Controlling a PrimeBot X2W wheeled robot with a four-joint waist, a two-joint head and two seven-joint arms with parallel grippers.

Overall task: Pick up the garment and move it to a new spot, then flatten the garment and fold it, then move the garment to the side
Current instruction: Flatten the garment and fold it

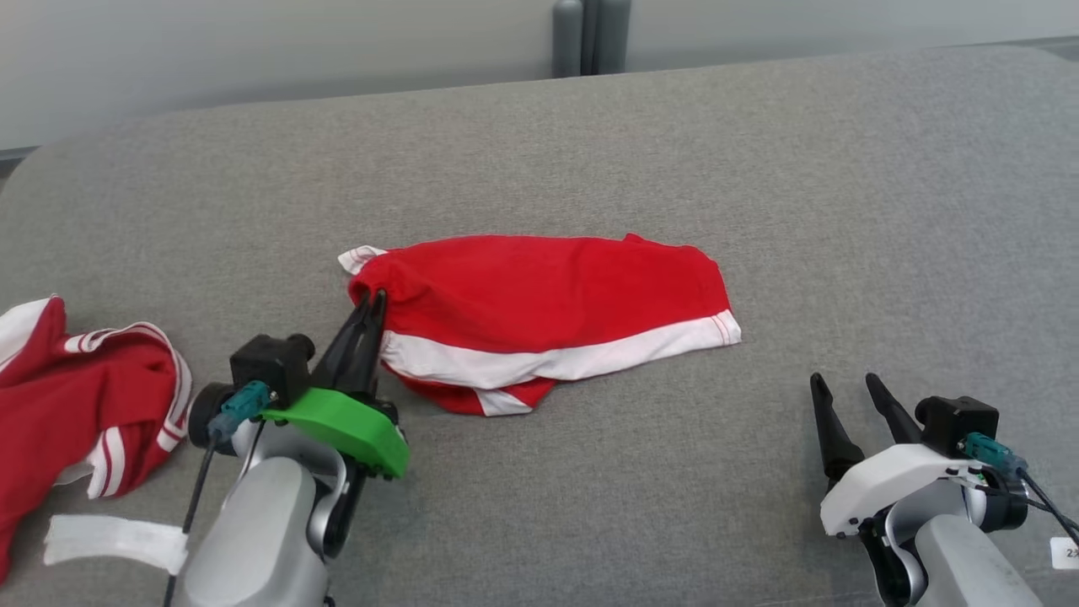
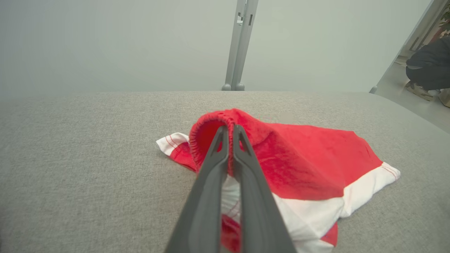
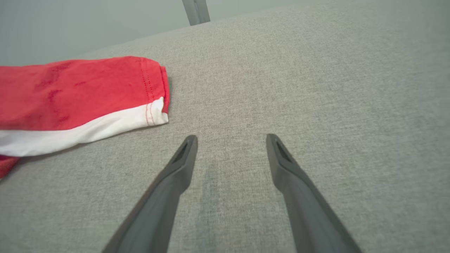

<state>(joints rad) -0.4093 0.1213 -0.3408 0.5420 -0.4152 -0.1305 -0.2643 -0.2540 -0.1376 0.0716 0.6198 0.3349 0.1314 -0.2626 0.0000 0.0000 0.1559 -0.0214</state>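
Gripping the garment (image 1: 548,287) at its nine o'clock edge, the left gripper (image 1: 375,299) is holding that edge up; the right gripper (image 1: 845,381) sits at four o'clock, fingers spread, empty.

Only a 23 is being shown on a small white label (image 1: 1066,552) at the head view's right edge; the remaining characters are being cut off.

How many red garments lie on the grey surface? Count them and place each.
2. The middle garment lies spread, its left edge pinched by the left gripper. The second garment sits bunched at the far left, partly cut off by the frame.
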